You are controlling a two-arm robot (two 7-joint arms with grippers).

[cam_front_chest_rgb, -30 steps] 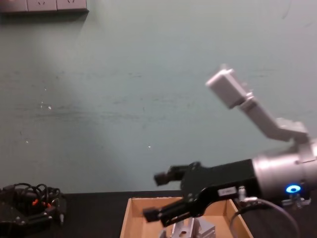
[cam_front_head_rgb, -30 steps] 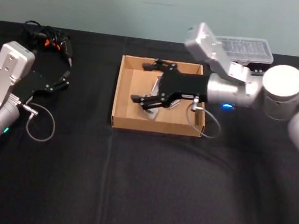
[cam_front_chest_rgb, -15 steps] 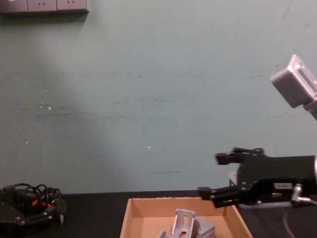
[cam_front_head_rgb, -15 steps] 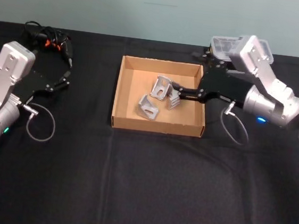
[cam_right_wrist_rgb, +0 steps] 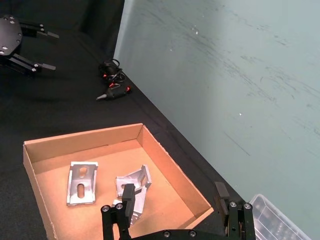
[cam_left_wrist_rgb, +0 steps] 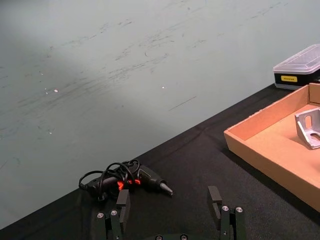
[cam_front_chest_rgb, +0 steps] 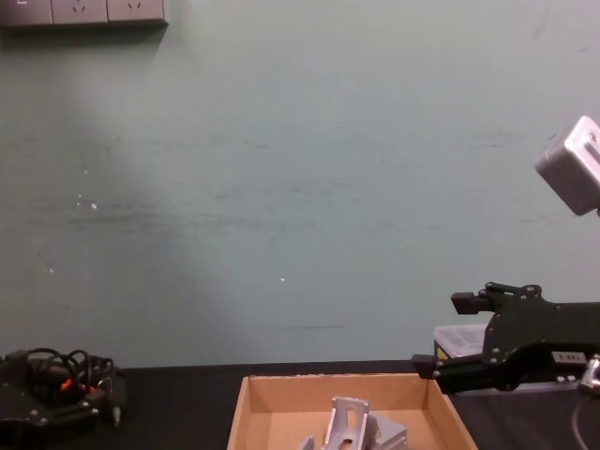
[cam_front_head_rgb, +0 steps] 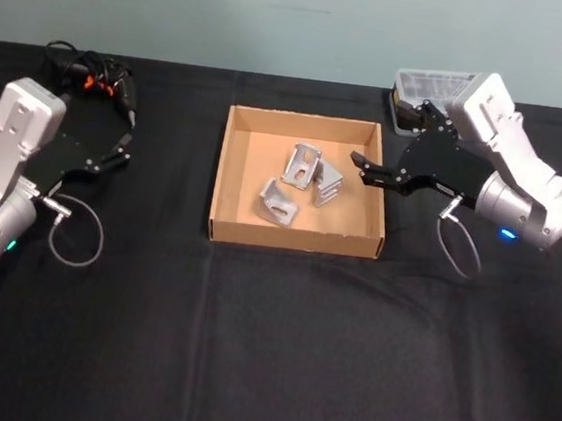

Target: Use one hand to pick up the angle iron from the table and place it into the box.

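Three silvery angle irons lie in the tan box (cam_front_head_rgb: 293, 238): one at the back (cam_front_head_rgb: 304, 165), one nearer the front (cam_front_head_rgb: 278, 200), one on the right (cam_front_head_rgb: 328, 183). The right wrist view shows them too (cam_right_wrist_rgb: 82, 182), and the chest view catches an upright one (cam_front_chest_rgb: 349, 418). My right gripper (cam_front_head_rgb: 377, 135) hangs open and empty just past the box's right wall, above the table (cam_front_head_rgb: 276, 351); its fingers spread wide in its wrist view (cam_right_wrist_rgb: 174, 192) and in the chest view (cam_front_chest_rgb: 436, 333). The left gripper (cam_front_head_rgb: 121, 151) stays parked at the far left, open (cam_left_wrist_rgb: 168, 196).
A clear-lidded plastic case (cam_front_head_rgb: 435, 83) stands behind the right gripper at the table's back right. A black tool with an orange mark and a tangled cable (cam_front_head_rgb: 90, 70) lies at the back left, beyond the left gripper. A teal wall closes the back.
The right gripper has drawn back to the right, from above the box's middle to beyond its right wall. The angle irons now lie uncovered. The left arm has not moved.
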